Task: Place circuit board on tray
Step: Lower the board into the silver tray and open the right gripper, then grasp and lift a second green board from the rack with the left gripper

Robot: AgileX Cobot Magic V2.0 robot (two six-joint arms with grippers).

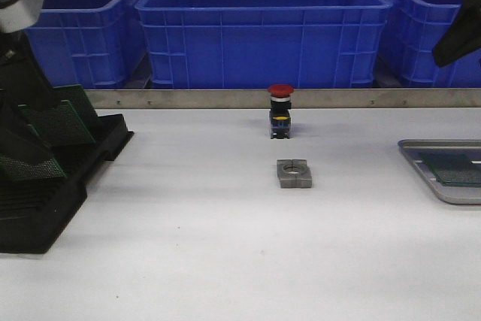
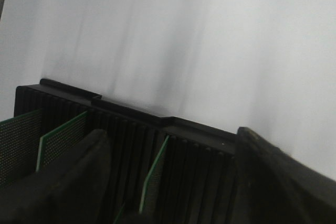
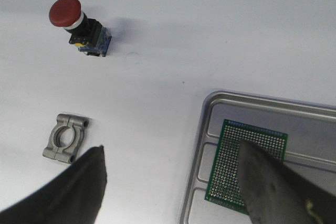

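The silver-grey tray (image 1: 412, 155) lies at the right edge of the table, and one green circuit board (image 1: 458, 173) lies flat in it. In the right wrist view the tray (image 3: 220, 98) and that board (image 3: 231, 166) show below my right gripper (image 3: 170, 184), which is open, empty and held high above the tray's edge. It shows at the top right of the front view (image 1: 457, 39). My left gripper (image 2: 173, 182) is open over the black slotted rack (image 2: 199, 140), its fingers on either side of an upright green board (image 2: 155, 179), not touching it.
The black rack (image 1: 98, 148) at the left holds several green boards (image 1: 60, 122). A red push button (image 1: 280, 110) and a grey metal clamp (image 1: 294, 173) stand mid-table. Blue bins (image 1: 263, 28) line the back behind a metal rail.
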